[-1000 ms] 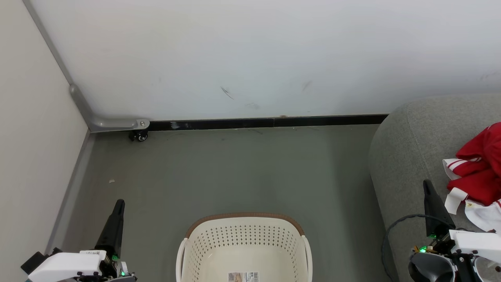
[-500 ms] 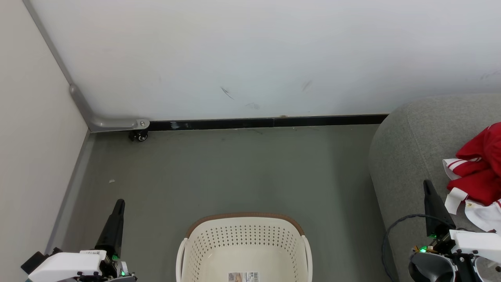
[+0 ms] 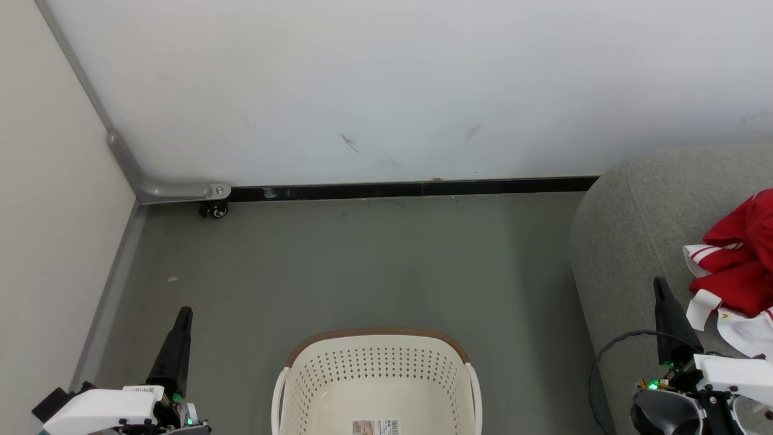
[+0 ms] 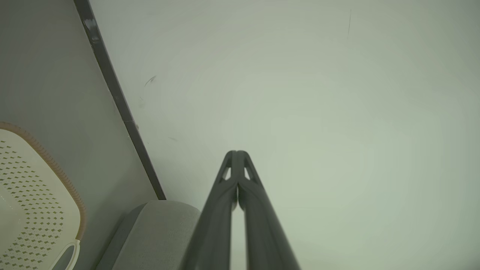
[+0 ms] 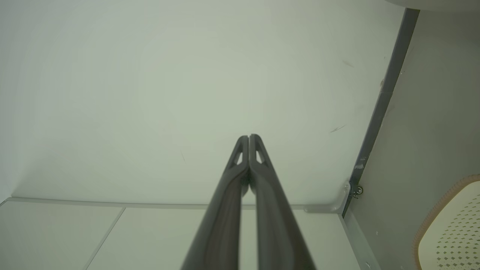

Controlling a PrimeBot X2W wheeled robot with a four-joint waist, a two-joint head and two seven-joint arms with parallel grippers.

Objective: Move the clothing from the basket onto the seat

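basket point(image 3: 377, 331) label point(image 3: 375, 427): print too small to read, perhaps a barcode | left hand point(image 3: 183, 312), right hand point(image 3: 659, 283): both pressed together, empty, pointing forward

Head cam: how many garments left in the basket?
0 in sight: the basket interior shows bare plastic and a paper label. Its near end is cut off, so some may be hidden. The red clothing lies on the sofa.

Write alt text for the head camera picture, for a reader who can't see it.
Red and white clothing lies on a grey seat at right, while a cream basket on the floor at bottom centre shows a paper label inside. The left gripper and right gripper point up, both shut, holding nothing.
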